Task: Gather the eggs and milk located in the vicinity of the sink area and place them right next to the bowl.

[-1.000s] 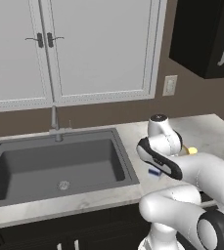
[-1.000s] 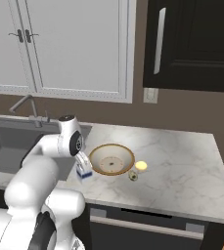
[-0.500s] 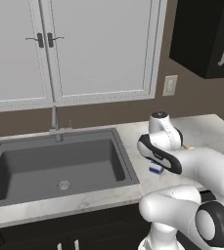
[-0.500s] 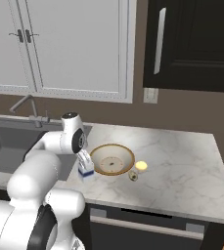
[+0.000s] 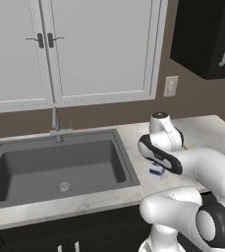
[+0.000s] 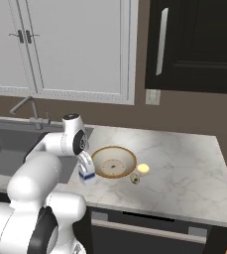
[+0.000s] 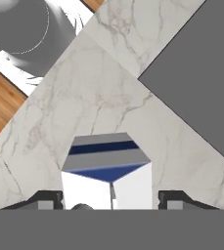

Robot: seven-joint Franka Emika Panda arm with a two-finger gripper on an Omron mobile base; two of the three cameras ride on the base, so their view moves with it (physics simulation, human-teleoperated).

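Milk [image 6: 87, 174] down on the counter [image 6: 184, 163], just beside the bowl [image 6: 114, 161], near the front edge. Gripper [image 7: 111, 200] spread, straddling the carton without touching. Egg [image 6: 143, 168] already by the bowl's right side.

A: Is the light even? 
B: Yes, flat and soft, with no visible lamp; the white cabinet doors [image 5: 84, 49] read bright, the black cabinet [image 6: 199, 44] nearly featureless.
A: Shadows? 
B: Faint ones only: the sink [image 5: 60, 162] darkens toward its near wall, and the bowl [image 6: 114, 161] casts a thin shade on the countertop [image 6: 184, 168].
A: Sharpness? 
B: Rendered, slightly soft, edges jagged. No glare, no bending at the edges.
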